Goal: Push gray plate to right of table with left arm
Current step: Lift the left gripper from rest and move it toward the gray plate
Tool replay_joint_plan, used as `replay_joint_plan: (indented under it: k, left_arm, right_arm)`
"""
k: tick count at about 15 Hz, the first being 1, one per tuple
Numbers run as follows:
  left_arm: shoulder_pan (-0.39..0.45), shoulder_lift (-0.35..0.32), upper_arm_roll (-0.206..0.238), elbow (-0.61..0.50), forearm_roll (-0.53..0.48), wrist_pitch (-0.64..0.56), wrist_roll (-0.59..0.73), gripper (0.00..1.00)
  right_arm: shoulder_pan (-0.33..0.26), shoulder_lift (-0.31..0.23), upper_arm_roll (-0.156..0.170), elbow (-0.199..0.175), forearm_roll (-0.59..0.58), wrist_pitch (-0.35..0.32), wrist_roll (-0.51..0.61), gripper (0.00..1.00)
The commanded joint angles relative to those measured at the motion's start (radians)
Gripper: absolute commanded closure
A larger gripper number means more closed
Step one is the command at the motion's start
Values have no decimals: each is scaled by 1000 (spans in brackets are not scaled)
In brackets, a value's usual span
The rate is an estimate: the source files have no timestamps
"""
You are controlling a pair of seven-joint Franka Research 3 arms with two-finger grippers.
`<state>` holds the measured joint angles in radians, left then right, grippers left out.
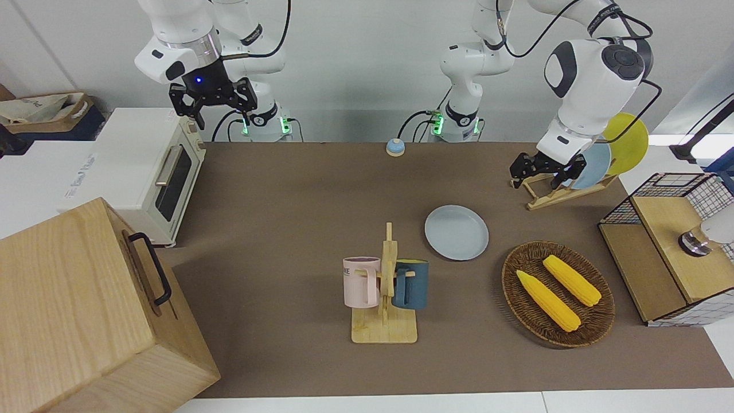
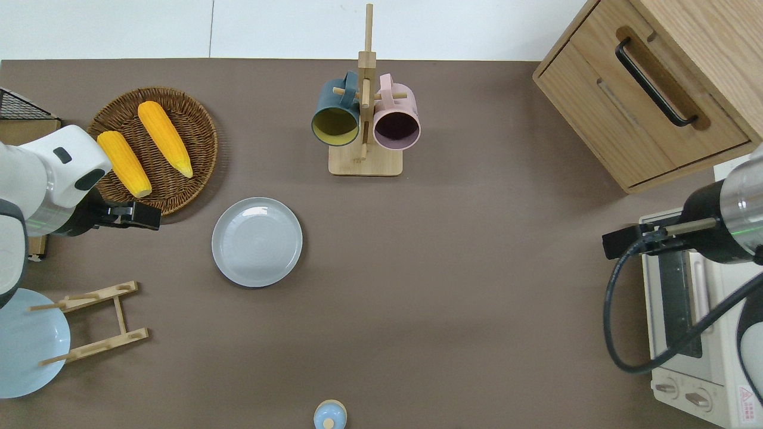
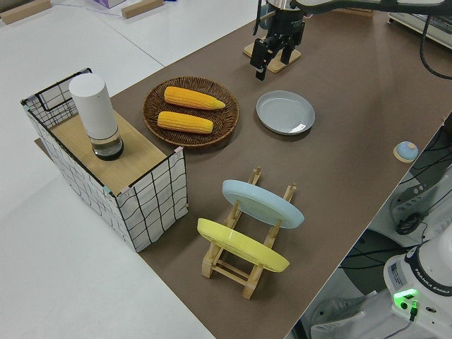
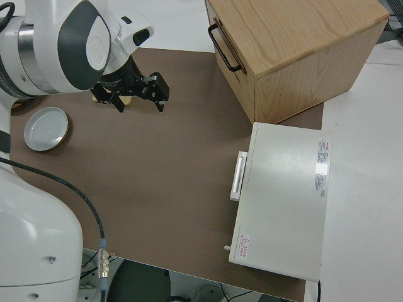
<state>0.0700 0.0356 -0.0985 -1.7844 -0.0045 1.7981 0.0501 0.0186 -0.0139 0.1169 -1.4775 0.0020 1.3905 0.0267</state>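
**A:** While the frames were logged, where was the gray plate (image 2: 257,241) found?

**B:** It was recorded lying flat on the bare table (image 2: 453,310), left of centre in the overhead view, just below the wicker basket (image 2: 194,113) of corn and well below the mug rack (image 2: 365,161). No contact with anything else was noted.

**A:** And the left gripper (image 2: 134,215)?

**B:** It was seen at the left edge of the overhead view, in the air over the basket's lower rim, apart from the plate. In the left side view (image 3: 275,53) its fingers were seen spread apart, with nothing held. The right arm was noted as parked; its gripper (image 1: 213,100) was seen with the fingers wide apart.

**A:** Progress?

**B:** The push was judged not yet begun. The plate was not yet touched, and the whole slide toward the right arm's end of the table was judged outstanding.
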Motion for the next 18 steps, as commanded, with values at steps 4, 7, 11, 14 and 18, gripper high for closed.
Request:
replay_joint_plan:
  k: [4, 7, 11, 14, 18]
  left_arm:
    - [5, -25, 14, -32, -3, 12, 10, 9]
    - [5, -26, 16, -32, -3, 3, 10, 9]
    - [11, -26, 19, -32, -8, 3, 8, 7]
    - [33, -25, 31, -32, -70, 10, -4, 7]
    - [45, -8, 42, -38, -77, 32, -4, 9]
  right_arm:
    - [-20, -3, 15, 8, 10, -15, 1, 17]
    - [-20, -3, 15, 8, 10, -15, 1, 17]
    - [-20, -3, 13, 8, 10, -15, 1, 17]
    - [-20, -3, 15, 8, 10, -15, 1, 17]
    - [-20, -3, 15, 8, 10, -15, 1, 17]
